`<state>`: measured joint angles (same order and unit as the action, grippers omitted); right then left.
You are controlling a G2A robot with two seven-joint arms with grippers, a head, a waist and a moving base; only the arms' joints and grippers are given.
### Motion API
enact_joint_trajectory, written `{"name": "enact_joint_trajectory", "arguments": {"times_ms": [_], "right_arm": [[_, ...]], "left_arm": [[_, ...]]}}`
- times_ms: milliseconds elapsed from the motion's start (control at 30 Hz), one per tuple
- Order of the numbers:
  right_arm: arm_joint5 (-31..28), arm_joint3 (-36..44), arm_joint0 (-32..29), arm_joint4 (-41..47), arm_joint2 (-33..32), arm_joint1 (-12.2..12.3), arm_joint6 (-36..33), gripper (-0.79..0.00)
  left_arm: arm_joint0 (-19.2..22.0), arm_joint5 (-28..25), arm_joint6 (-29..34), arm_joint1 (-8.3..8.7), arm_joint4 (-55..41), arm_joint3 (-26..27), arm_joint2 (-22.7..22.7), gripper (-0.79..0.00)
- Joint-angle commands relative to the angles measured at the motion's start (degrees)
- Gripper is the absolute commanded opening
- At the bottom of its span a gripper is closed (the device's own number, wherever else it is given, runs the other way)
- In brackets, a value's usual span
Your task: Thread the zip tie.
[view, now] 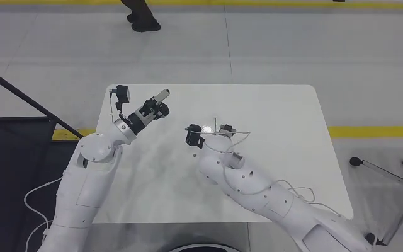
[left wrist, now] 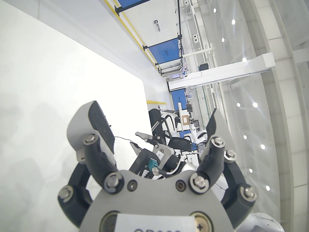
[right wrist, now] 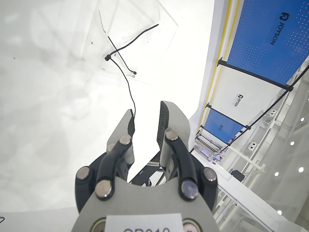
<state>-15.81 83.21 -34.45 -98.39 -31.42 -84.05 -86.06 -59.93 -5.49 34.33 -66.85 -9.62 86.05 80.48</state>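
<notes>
Thin black zip ties (right wrist: 125,45) lie crossed in a clear plastic tray (right wrist: 166,28) on the white table; a small head (right wrist: 107,58) sits where they cross. From that head a black strand (right wrist: 128,88) runs to the tip of one finger (right wrist: 131,121) of my right gripper (right wrist: 147,112), which is open, with the strand against the pad. In the top view the right gripper (view: 217,130) is at the table's middle. My left gripper (left wrist: 154,109) is wide open and holds nothing, hovering over the table's far left part (view: 162,103), facing the right gripper (left wrist: 140,141).
The white table (view: 283,113) has bare surface on its right half and along its near edge. A black frame (view: 38,107) and dark panel stand beside the table's left edge. Cables hang along the right arm (view: 252,183).
</notes>
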Motion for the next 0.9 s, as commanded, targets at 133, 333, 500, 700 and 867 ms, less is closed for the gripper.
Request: {"name": "enact_joint_trajectory", "arguments": {"times_ms": [133,333,500,700,867], "right_arm": [[-1.73,6.61,-4.34,0.04,-7.91,1.92,1.71,-0.419],[-3.89,16.48,-12.24,2.00,-18.80,4.54,7.02,-0.142],[-4.56,24.02,-19.24,3.96,-28.04,6.30,13.56,-0.028],[-2.70,30.81,-28.08,8.23,-38.87,7.74,26.13,0.000],[0.20,32.69,-33.79,13.05,-46.00,8.31,37.29,0.000]], "left_arm": [[0.00,0.00,0.00,0.00,0.00,0.00,0.00,0.000],[0.00,0.00,0.00,0.00,0.00,0.00,0.00,0.000],[0.00,0.00,0.00,0.00,0.00,0.00,0.00,0.000],[0.00,0.00,0.00,0.00,0.00,0.00,0.00,0.000],[0.00,0.00,0.00,0.00,0.00,0.00,0.00,0.000]]}}
